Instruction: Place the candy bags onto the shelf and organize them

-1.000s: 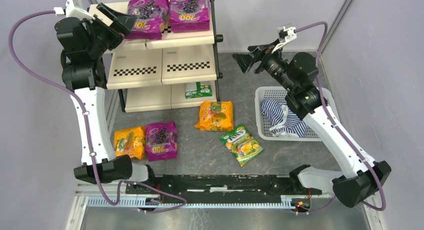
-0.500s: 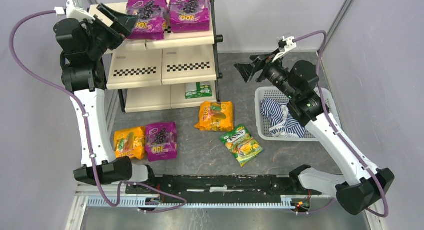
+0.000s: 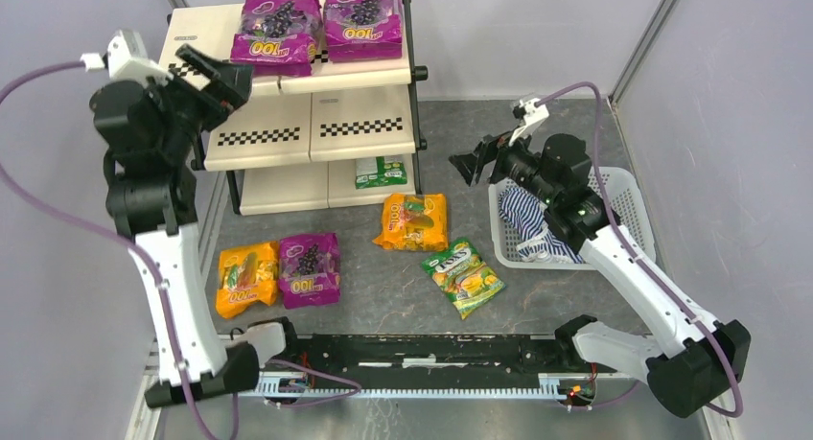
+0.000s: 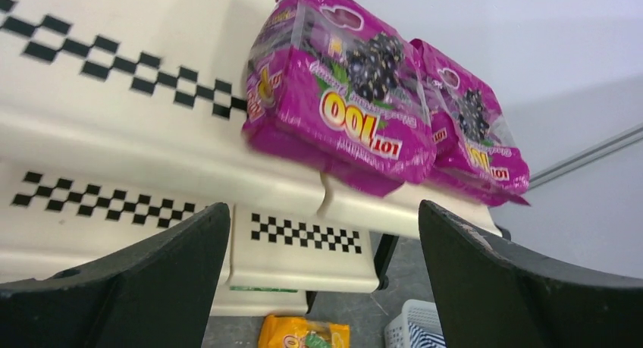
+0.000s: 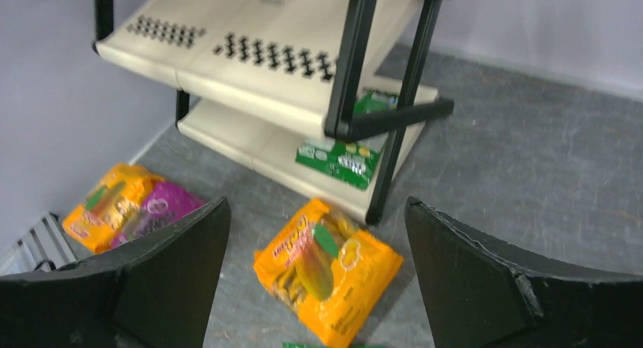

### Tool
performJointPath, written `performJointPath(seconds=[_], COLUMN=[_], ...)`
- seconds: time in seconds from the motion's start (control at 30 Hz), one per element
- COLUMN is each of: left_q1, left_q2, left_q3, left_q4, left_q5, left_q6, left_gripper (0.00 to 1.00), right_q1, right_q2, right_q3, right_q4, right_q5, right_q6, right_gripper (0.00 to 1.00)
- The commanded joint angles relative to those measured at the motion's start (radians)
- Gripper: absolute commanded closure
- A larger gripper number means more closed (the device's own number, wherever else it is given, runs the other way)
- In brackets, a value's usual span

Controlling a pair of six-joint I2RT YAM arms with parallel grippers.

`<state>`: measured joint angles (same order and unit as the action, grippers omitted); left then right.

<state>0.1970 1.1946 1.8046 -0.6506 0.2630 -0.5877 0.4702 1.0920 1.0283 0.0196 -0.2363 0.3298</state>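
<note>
The candy bags (image 3: pixel 413 221), some on the shelf (image 3: pixel 288 133) and four on the table (image 3: pixel 451 124), are probably light, soft and slippery, so we'd pinch an edge; the left gripper (image 4: pixel 322 208) and right gripper (image 5: pixel 317 204) are wide open, empty.

We see purple bags (image 3: pixel 362 18) crowding the shelf (image 3: pixel 259 114) at top right; its top left and middle tier lie open, bounded by a black post (image 3: pixel 413 124).

Two purple bags (image 3: pixel 362 18) — flat atop shelf (image 3: pixel 278 124); adjacent.

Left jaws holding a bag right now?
No, the left wrist view shows the jaws wide open with nothing between them; two purple bags lie on the shelf's top tier.
</note>
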Motion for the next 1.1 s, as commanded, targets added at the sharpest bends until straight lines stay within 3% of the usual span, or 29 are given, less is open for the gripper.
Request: performJointPath(seconds=[0.0,0.07,0.23,0.47,0.6,0.8,1.07], left_q1=[-0.006,-0.024,-0.079,-0.228,-0.264,-0.321,-0.404], left_q2=[-0.157,-0.245,-0.377,-0.487,-0.492,-0.462,-0.364], left_q3=[-0.135,-0.240,-0.517,-0.730,-0.842,-1.004,-1.043], left_q4=[-0.032,0.002,0.082,0.025,0.029,0.119,0.129], left_q5=[-0.104,-0.076,0.148,0.206,0.283,0.362,0.360], left_q6=[0.096,0.077,0.081,0.195,0.184,0.132,0.144], left_gripper=[0.00,0.00,0.00,0.00,0.00,0.00,0.00], right_q1=[0.003,0.011,0.112,0.267,0.293,0.324,0.303], right_q2=[0.006,0.027,0.112,0.248,0.289,0.284,0.239], right_q3=[-0.064,-0.094,-0.121,-0.170,-0.230,-0.295,-0.291], right_q4=[-0.039,-0.033,-0.050,-0.027,0.064,0.098,-0.052], right_q5=[-0.070,-0.120,-0.109,-0.019,-0.002,0.147,0.421], right_q6=[-0.040,-0.022,-0.016,0.028,0.101,0.152,0.147], right_gripper=[0.07,0.07,0.07,0.07,0.07,0.07,0.07])
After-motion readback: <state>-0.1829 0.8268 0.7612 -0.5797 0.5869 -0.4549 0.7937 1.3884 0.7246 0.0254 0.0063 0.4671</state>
